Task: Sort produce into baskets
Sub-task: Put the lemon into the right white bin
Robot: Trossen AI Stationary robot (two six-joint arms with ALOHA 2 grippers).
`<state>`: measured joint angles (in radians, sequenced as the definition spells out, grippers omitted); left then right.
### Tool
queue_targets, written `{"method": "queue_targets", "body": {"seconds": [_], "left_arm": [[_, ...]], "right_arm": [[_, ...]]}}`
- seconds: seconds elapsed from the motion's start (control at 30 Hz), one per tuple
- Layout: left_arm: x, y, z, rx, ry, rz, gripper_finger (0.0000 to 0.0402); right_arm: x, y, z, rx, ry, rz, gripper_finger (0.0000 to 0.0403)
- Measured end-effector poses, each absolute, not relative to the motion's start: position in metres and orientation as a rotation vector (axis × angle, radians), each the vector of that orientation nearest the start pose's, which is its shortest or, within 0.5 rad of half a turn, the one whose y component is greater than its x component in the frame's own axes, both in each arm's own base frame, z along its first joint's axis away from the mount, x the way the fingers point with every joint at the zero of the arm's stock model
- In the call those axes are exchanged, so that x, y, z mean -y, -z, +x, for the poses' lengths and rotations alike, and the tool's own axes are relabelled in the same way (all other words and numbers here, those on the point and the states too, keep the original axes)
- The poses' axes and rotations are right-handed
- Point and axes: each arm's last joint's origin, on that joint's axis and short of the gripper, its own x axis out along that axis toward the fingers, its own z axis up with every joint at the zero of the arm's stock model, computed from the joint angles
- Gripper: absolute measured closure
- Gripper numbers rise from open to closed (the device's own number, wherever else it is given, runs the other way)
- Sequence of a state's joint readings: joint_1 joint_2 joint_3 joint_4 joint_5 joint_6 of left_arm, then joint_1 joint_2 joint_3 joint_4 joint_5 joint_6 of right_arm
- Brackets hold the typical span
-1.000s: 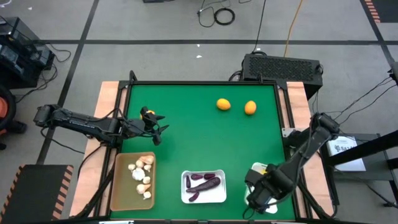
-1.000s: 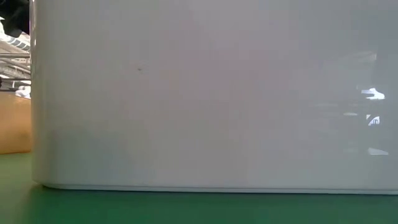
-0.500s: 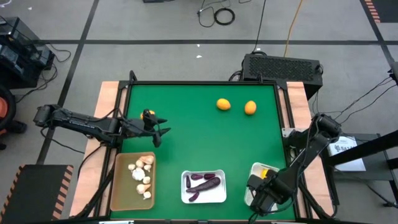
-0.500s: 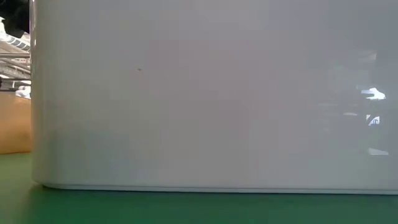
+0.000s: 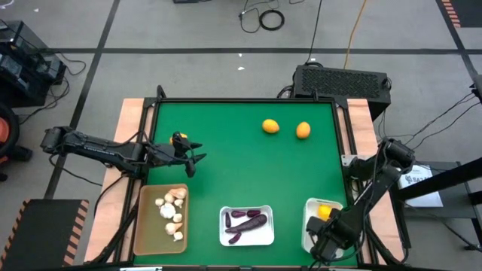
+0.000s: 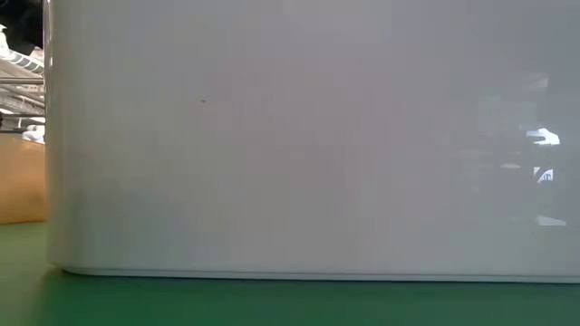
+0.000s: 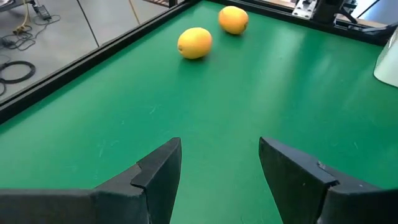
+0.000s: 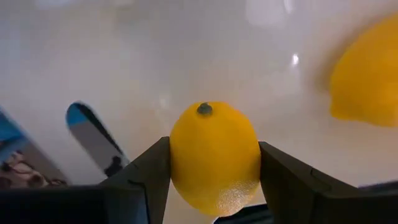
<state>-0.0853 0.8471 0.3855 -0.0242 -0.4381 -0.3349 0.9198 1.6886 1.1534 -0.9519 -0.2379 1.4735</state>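
- Lemon (image 8: pixel 214 158) sits pinched between our right gripper's (image 8: pixel 214 180) fingers, over the right white basket (image 5: pixel 309 226) at the table's near right corner; a second yellow fruit (image 5: pixel 324 212) lies in that basket.
- Our left gripper (image 7: pixel 221 168) hovers spread and empty at the green table's (image 5: pixel 248 173) left side.
- Two oranges (image 5: pixel 270 126) rest near the far edge.
- Bulbs (image 5: pixel 172 211) fill the tan basket (image 5: pixel 147 233); purple pieces (image 5: pixel 247 220) lie in the middle basket (image 5: pixel 226 239).
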Motion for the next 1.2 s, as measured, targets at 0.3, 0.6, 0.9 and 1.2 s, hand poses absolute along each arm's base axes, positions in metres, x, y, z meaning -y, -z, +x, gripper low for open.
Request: {"method": "queue_targets", "body": {"seconds": [0.3,0.6,0.9,1.2], "left_arm": [[0.003,-0.202,0.175,-0.411,-0.402,-0.204,0.0178],[0.004,-0.204,0.177,-0.396,-0.359,-0.217,0.0178],[0.003,-0.204,0.177,-0.419,-0.31,-0.127,0.0162],[-0.035,-0.244,0.169,-0.627,-0.546,-0.149,0.0128]], "right_arm": [[-0.244,-0.197,0.174,-1.725,0.292,0.542,0.0206],[-0.239,-0.197,0.178,-1.728,0.363,0.591,0.0163],[-0.226,-0.198,0.193,-1.847,0.281,0.644,0.0118],[-0.207,-0.204,0.202,-1.882,0.28,0.637,0.0124]]}}
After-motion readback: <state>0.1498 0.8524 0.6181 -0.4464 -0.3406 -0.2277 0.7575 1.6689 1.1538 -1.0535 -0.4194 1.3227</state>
